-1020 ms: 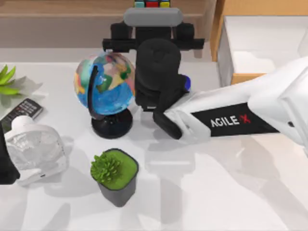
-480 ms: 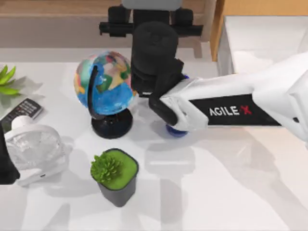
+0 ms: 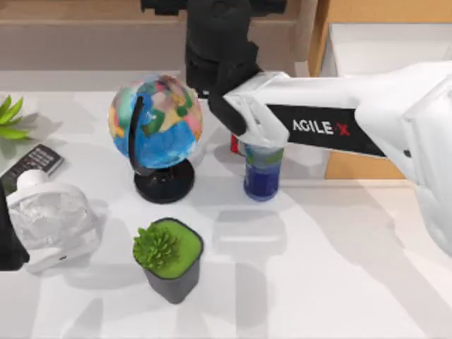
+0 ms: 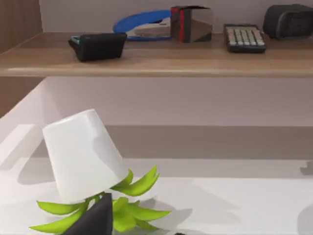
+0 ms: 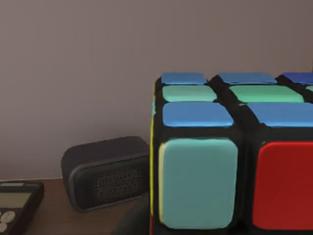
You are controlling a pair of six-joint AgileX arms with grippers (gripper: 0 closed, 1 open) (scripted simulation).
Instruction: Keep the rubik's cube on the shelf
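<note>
The rubik's cube (image 5: 230,156) looms close in the right wrist view, with blue, green, pale teal and red tiles on black gridlines, just above the brown shelf (image 5: 49,227). My right gripper (image 3: 215,7) reaches over the wooden shelf (image 3: 78,14) at the table's back and is shut on the cube; its fingertips are cut off by the top view's upper edge. A dark finger (image 5: 134,220) shows beside the cube's lower corner. My left arm (image 3: 10,244) stays parked at the left edge, its gripper open.
On the shelf sit a dark speaker (image 5: 105,171), a calculator (image 4: 244,36), a red-and-black box (image 4: 191,23) and a blue stapler (image 4: 142,27). Under my right arm stand a globe (image 3: 155,123) and a blue cup (image 3: 263,173). A potted plant (image 3: 168,258) is nearer; a drawer (image 3: 381,49) is right.
My right arm has pushed farther back toward the shelf, carrying the cube beyond the top view's upper edge. The blue cup has come into sight from under the arm.
</note>
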